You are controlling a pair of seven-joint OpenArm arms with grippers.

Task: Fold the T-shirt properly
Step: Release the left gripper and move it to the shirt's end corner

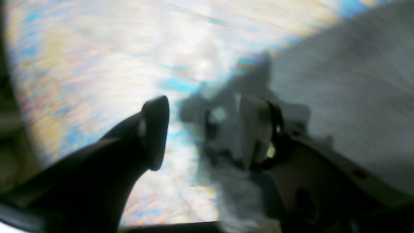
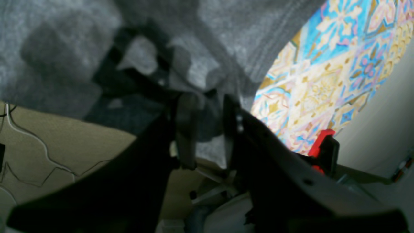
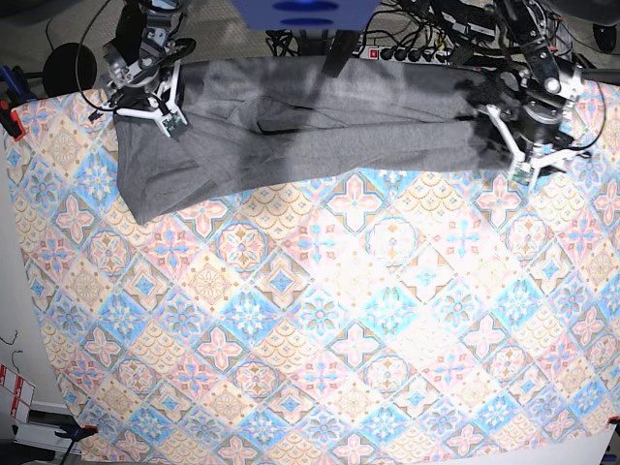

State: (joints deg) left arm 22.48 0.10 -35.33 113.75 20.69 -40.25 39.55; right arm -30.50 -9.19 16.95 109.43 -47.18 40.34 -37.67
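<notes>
A tablecloth [image 3: 320, 329] with blue, pink and yellow tile patterns covers the table and is bright in the middle from the light. Behind its far edge lie black cables [image 3: 426, 39] and a power strip [image 3: 387, 53] on a dark floor. A red clamp [image 2: 323, 145] holds the cloth's edge.

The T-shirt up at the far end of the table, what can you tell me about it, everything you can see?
The T-shirt is plain heather grey, soft knit, with no print. It lies stretched sideways in a long wrinkled band along the far edge of the patterned tablecloth, one end drooping lower toward the near side. The right gripper has a fold of fabric between its fingers at that end. At the other end the left gripper is closing beside the cloth.
</notes>
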